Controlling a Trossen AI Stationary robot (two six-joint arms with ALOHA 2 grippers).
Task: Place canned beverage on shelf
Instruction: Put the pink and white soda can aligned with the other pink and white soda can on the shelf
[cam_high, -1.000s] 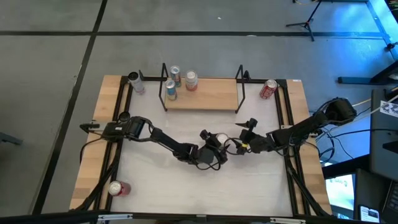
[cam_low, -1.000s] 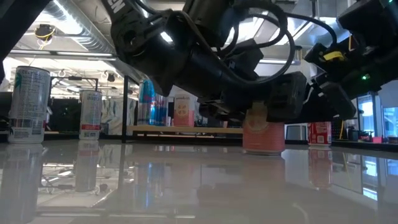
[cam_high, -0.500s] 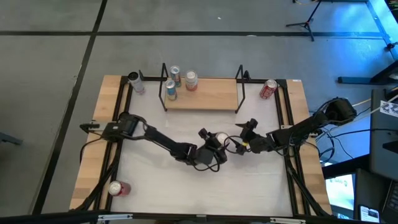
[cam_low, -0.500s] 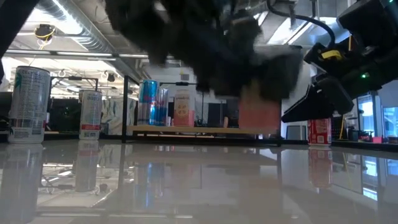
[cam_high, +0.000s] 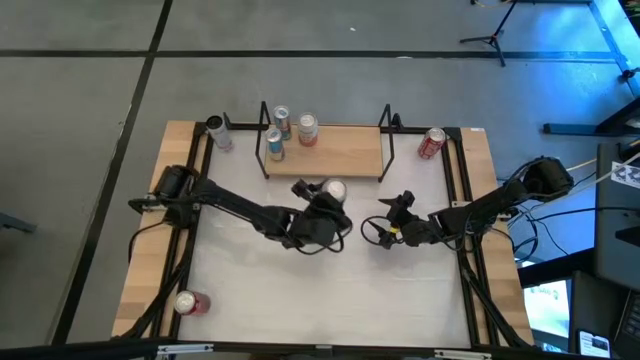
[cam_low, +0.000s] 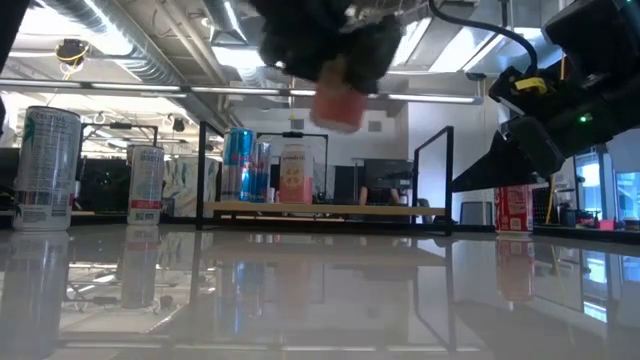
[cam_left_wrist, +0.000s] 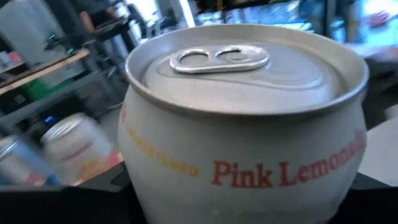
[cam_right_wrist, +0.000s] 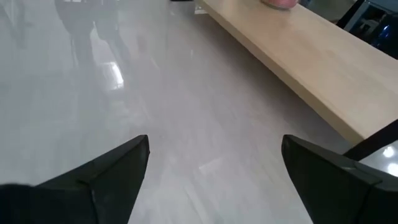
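My left gripper (cam_high: 326, 203) is shut on a pale pink lemonade can (cam_high: 333, 190), held in the air just near of the shelf (cam_high: 345, 155). The can fills the left wrist view (cam_left_wrist: 249, 124) and shows blurred and high in the low view (cam_low: 338, 100). The shelf, a light-wood board in a black frame, bears three upright cans (cam_high: 280, 130) at its left end. My right gripper (cam_high: 383, 228) is open and empty, low over the table to the right of the held can; its spread fingers (cam_right_wrist: 112, 174) point left across the table. My left gripper holds the can by its side wall (cam_left_wrist: 249, 180), below the top rim. The can itself hides the fingers in the wrist view, and the low view is blurred. The gripper comes slanting from the table's left. The can is top up, lifted well clear of the table.
A tall can (cam_high: 217, 131) stands outside the shelf's left end. A red can (cam_high: 432, 143) stands at the far right, and another (cam_high: 188, 302) stands at the near left. The shelf's middle and right part is bare board. Black frame rails run along the table's sides.
My left gripper has risen from the table with the can and gone toward the far edge, up to the shelf's near side. The can, which stood on the table a second ago, now hangs lifted clear. My right gripper has stayed about where it was.
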